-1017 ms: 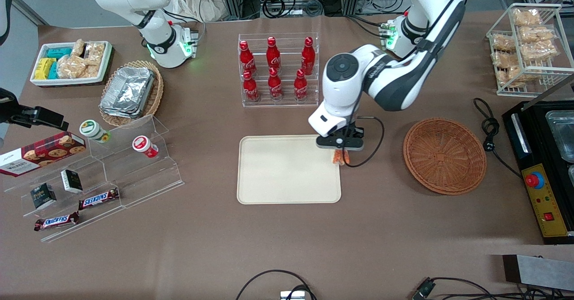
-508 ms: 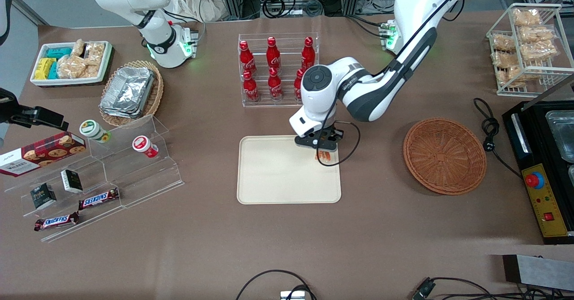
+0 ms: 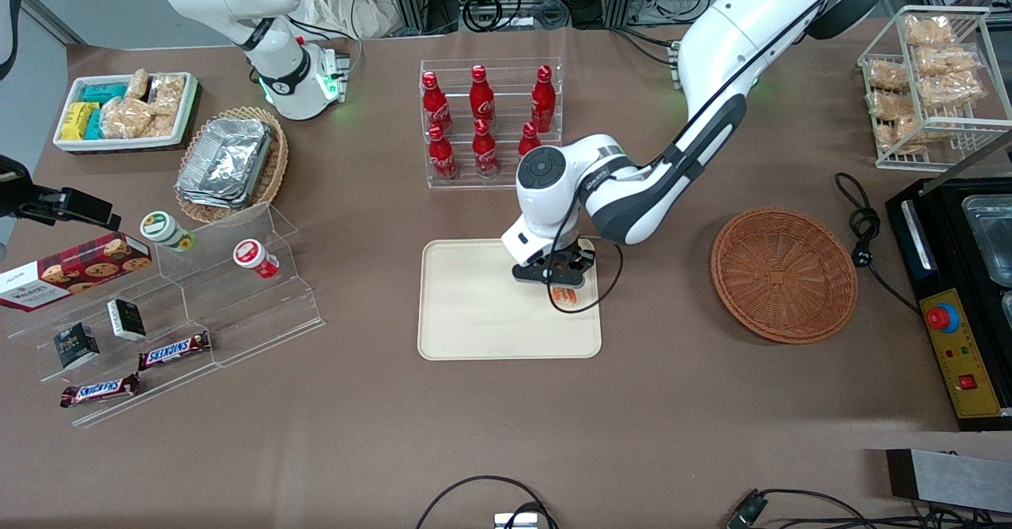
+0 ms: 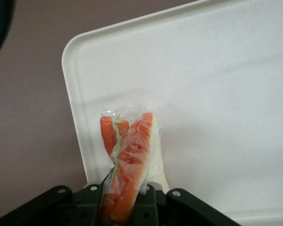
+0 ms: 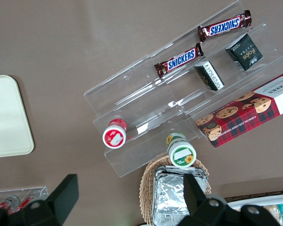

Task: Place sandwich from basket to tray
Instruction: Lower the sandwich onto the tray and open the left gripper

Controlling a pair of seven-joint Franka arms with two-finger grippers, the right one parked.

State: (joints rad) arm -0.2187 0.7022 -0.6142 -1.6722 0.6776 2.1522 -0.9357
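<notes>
The sandwich (image 3: 564, 295), a wrapped wedge with orange-red filling, hangs from my left gripper (image 3: 558, 285) just above the beige tray (image 3: 474, 315), over the tray's end nearest the basket. In the left wrist view the gripper (image 4: 124, 202) is shut on the sandwich (image 4: 129, 155), with the tray (image 4: 217, 94) close beneath and its rounded corner beside the wedge. The round reddish-brown wicker basket (image 3: 783, 273) stands empty on the table toward the working arm's end, apart from the tray.
A clear rack of red cola bottles (image 3: 484, 122) stands just farther from the camera than the tray. A clear stepped shelf with snacks (image 3: 182, 307) and a tan basket of foil containers (image 3: 232, 162) lie toward the parked arm's end. A black appliance (image 3: 961, 292) sits by the basket.
My gripper has carried the sandwich from the tray's edge nearest the basket inward over the tray and lower, nearer the camera. The basket and tray have not moved.
</notes>
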